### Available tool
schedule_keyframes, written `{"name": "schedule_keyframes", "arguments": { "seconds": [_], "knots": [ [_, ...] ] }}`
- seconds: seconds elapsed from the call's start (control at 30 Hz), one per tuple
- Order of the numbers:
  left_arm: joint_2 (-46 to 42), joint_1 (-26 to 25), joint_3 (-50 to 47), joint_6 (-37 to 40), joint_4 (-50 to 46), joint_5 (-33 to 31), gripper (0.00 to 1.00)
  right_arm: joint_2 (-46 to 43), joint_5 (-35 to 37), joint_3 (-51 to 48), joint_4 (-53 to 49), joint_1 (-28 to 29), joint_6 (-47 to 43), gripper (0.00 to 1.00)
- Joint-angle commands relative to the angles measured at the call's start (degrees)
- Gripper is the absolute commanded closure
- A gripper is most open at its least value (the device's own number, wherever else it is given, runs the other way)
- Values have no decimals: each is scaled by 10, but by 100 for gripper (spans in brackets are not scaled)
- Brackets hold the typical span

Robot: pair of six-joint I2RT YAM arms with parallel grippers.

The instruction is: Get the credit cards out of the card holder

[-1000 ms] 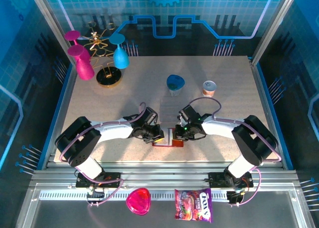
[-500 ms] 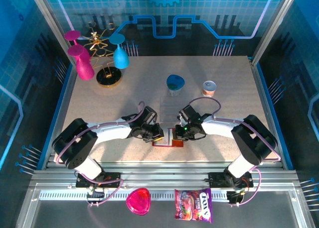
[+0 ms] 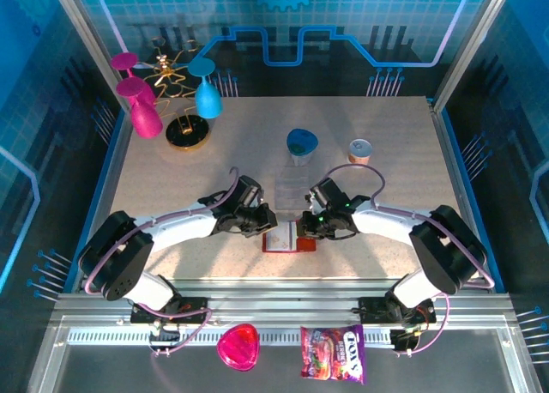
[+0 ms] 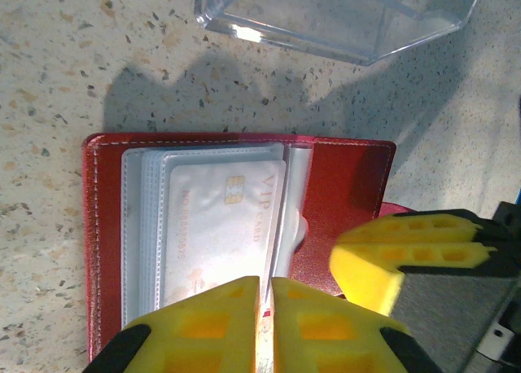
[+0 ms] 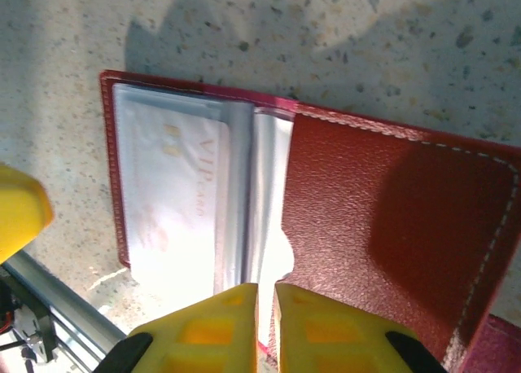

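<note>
The dark red card holder [image 3: 305,244] lies open on the table between both arms. Its clear sleeves hold a pale credit card [image 4: 220,226] printed VIP, which also appears in the right wrist view [image 5: 175,194]. My left gripper [image 4: 267,285] is over the holder's near edge, raised and nearly shut, with nothing in it; from above it [image 3: 264,224] is at the holder's left. My right gripper [image 5: 266,291] is nearly shut on nothing above the fold, beside the red cover [image 5: 383,210]. One of its yellow fingers [image 4: 391,259] reaches over the cover [image 4: 342,186].
A clear plastic tray [image 3: 296,187] stands just behind the holder [image 4: 342,15]. Farther back are a blue cup [image 3: 301,144], a small pot [image 3: 359,152] and a stand with pink and blue glasses [image 3: 171,101]. A pink heart dish [image 3: 238,346] and candy bag [image 3: 333,353] lie on the near ledge.
My left gripper has risen slightly, and more of the pale sleeve page shows. The right gripper has hardly moved.
</note>
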Motion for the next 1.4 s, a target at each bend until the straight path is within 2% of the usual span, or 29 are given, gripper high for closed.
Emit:
{"name": "schedule_keyframes", "arguments": {
  "seconds": [0.0, 0.33, 0.53, 0.83, 1.37],
  "knots": [
    [-4, 3, -13, 2, 11, 13, 89, -20, -12, 4, 11, -2, 14, 86],
    [31, 3, -19, -7, 28, 35, 89, 11, -70, 5, 74, -2, 45, 73],
    [39, 3, -22, -2, 25, 31, 90, 43, -103, -1, 126, -2, 69, 70],
    [46, 3, -23, 3, 19, 27, 90, 67, -113, -6, 144, -2, 81, 64],
    [53, 3, -32, -1, 25, 27, 90, 84, -108, -12, 135, -1, 77, 60]
  ]
}}
